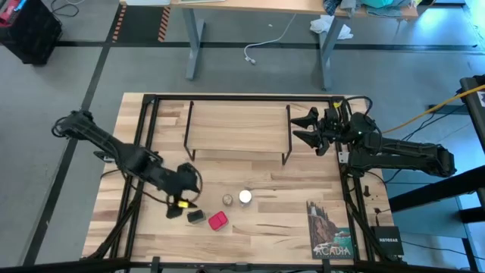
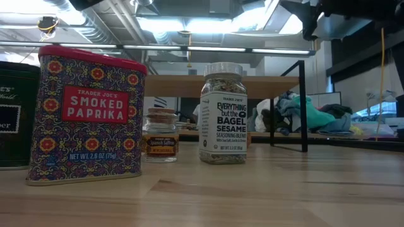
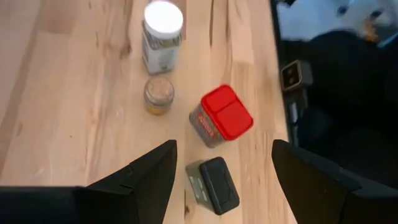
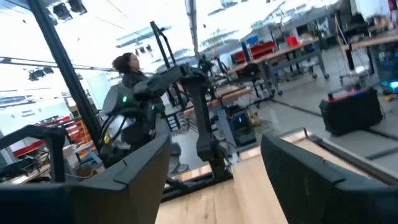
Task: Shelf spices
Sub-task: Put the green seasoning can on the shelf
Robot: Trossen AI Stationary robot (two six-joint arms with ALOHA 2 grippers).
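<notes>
High view: square red tin (image 1: 218,221), smooth light-wood shelf (image 1: 237,127).

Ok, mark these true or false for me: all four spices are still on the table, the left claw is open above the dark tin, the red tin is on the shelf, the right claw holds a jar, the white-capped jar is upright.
1. All four spices stand on the tabletop: true.
2. The left claw is open over the dark tin: true.
3. The smoked paprika tin is on the shelf: false, it stands on the table in front of the shelf, beside the dark tin.
4. The right claw holds a jar: false, it is open and empty, at the shelf's right end.
5. The bagel seasoning jar is upright: true, beside the small saffron jar.
</notes>
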